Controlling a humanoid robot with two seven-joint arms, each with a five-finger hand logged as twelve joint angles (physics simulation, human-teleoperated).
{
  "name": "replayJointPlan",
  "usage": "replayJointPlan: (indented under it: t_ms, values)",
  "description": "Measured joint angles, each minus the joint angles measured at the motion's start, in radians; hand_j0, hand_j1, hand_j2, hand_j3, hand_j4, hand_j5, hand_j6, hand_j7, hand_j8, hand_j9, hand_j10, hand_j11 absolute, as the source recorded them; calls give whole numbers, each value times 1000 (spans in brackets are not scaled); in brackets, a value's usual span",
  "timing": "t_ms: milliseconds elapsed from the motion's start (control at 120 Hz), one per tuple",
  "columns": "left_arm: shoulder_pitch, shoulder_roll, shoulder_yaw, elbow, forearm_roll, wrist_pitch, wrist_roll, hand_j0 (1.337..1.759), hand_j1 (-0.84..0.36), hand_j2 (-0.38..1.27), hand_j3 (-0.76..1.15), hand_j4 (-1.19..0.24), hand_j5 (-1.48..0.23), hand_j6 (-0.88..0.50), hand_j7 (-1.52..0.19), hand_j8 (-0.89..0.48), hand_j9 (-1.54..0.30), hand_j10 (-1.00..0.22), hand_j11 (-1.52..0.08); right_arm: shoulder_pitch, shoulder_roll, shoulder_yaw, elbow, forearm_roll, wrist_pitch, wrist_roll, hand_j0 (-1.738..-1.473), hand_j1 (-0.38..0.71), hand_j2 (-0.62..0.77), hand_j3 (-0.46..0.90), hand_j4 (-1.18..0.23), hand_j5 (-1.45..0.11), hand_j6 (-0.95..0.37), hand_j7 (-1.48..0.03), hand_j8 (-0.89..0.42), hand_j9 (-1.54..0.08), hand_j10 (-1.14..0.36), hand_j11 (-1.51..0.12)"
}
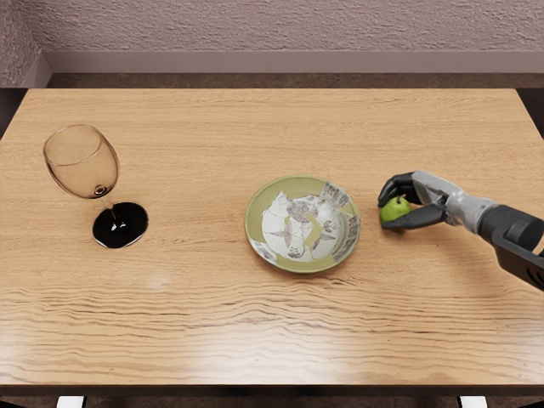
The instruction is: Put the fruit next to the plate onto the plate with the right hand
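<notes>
Notably, the wooden table (255, 127) carried an olive-rimmed plate (252, 225) near its centre, with a wine glass (82, 161) well apart at the plate's 9 o'clock. The right hand (416, 202) was at the plate's 3 o'clock, its fingers curled around the green fruit (394, 209), just beside the rim.
</notes>
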Motion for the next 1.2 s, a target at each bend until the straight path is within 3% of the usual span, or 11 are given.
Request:
replayJointPlan:
  t_ms: [342, 558, 667, 900, 1200]
  values:
    - [1, 0, 0, 0, 0, 0, 0, 1658, 349, 0, 0, 0, 0, 0, 0, 0, 0, 0, 0, 8, -47, 105, 65, 2, 149, -18, -1643, 244, 8, 0, -789, -1074, -625, -1046, -346, -1081, -362, -1100]
    - [1, 0, 0, 0, 0, 0, 0, 1658, 349, 0, 0, 0, 0, 0, 0, 0, 0, 0, 0, 63, -36, 120, 111, 0, 172, -125, -1643, 229, 11, 0, -806, -1081, -655, -1062, -363, -1095, -378, -1119]
    - [1, 0, 0, 0, 0, 0, 0, 1658, 349, 0, 0, 0, 0, 0, 0, 0, 0, 0, 0, 94, -1, 119, 120, -6, 173, -199, -1643, 228, 33, 0, -808, -1085, -668, -1065, -367, -1101, -378, -1127]
    - [1, 0, 0, 0, 0, 0, 0, 1658, 349, 0, 0, 0, 0, 0, 0, 0, 0, 0, 0, 147, 94, 115, 122, -13, 166, -302, -1645, 248, 143, 0, -816, -1089, -691, -1074, -382, -1116, -369, -1144]
    - [1, 0, 0, 0, 0, 0, 0, 1658, 349, 0, 0, 0, 0, 0, 0, 0, 0, 0, 0, 174, 180, 107, 121, -46, 149, -356, -1644, 265, 163, -1, -824, -1103, -687, -1085, -368, -1126, -363, -1141]
